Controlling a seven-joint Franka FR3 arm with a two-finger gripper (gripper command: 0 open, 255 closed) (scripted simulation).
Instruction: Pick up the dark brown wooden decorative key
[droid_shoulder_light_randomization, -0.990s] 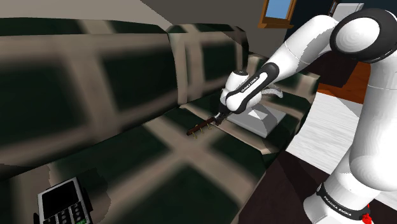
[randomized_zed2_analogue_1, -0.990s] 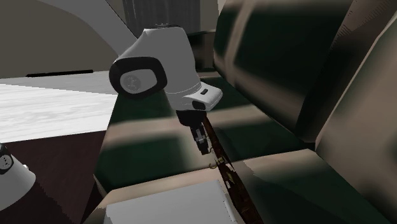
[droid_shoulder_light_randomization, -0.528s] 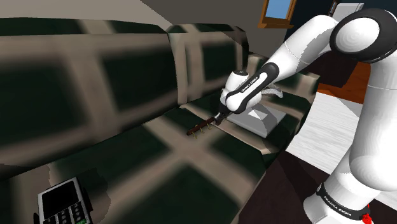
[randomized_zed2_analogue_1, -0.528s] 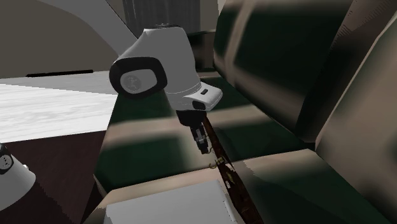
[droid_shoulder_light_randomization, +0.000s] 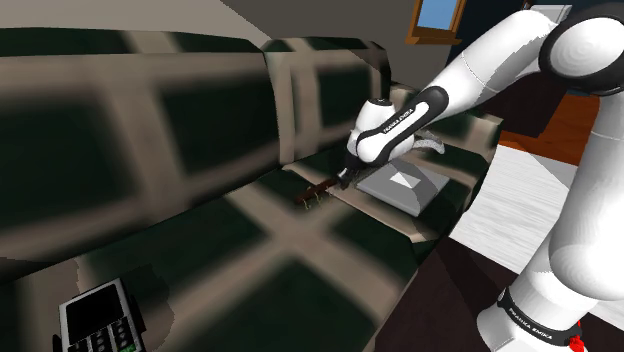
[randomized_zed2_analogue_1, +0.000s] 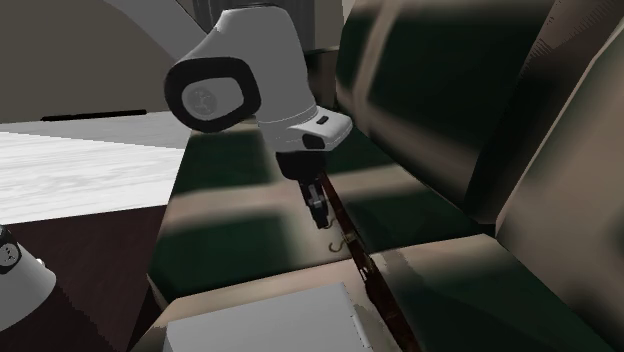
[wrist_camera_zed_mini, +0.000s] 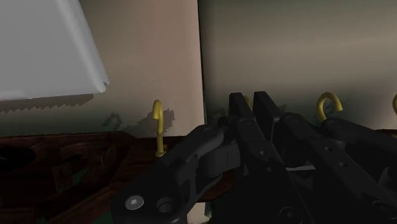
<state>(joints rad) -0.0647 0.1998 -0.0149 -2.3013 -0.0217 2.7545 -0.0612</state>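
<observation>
Upholstery checked in dark green and beige is seen on the sofa (droid_shoulder_light_randomization: 150, 130), whose seat and back cushions are spread across the shoulder view and are met again along the second exterior view's right (randomized_zed2_analogue_1: 440, 90). The white arm (droid_shoulder_light_randomization: 480, 70) is stretched from the stand at the shoulder view's lower right up and to the left over the seat, and its wrist is bent downward toward the cushions (randomized_zed2_analogue_1: 250, 80). A flat pale grey block (droid_shoulder_light_randomization: 405, 185) is laid on the seat just beside the wrist, toward the shoulder view's right, and is found at the bottom edge of the second exterior view (randomized_zed2_analogue_1: 260, 320). A black keypad device (droid_shoulder_light_randomization: 98, 315) is set on the seat well apart, at the shoulder view's lower left. The end effector (droid_shoulder_light_randomization: 346, 180) is pointed down at the seat (randomized_zed2_analogue_1: 318, 212), and in the wrist view its fingers are drawn almost together (wrist_camera_zed_mini: 253, 108) and are clamped on the dark brown key (wrist_camera_zed_mini: 63, 165). The key (droid_shoulder_light_randomization: 318, 191) is held over the seat, just beside the grey block, as a long narrow strip that is slanted from the fingers down toward the block (randomized_zed2_analogue_1: 365, 268). Whether its lower end is touching the cushion cannot be told. Small yellow hooks (wrist_camera_zed_mini: 157, 124) are fixed along its edge, and one is seen hanging under it (randomized_zed2_analogue_1: 340, 247).
</observation>
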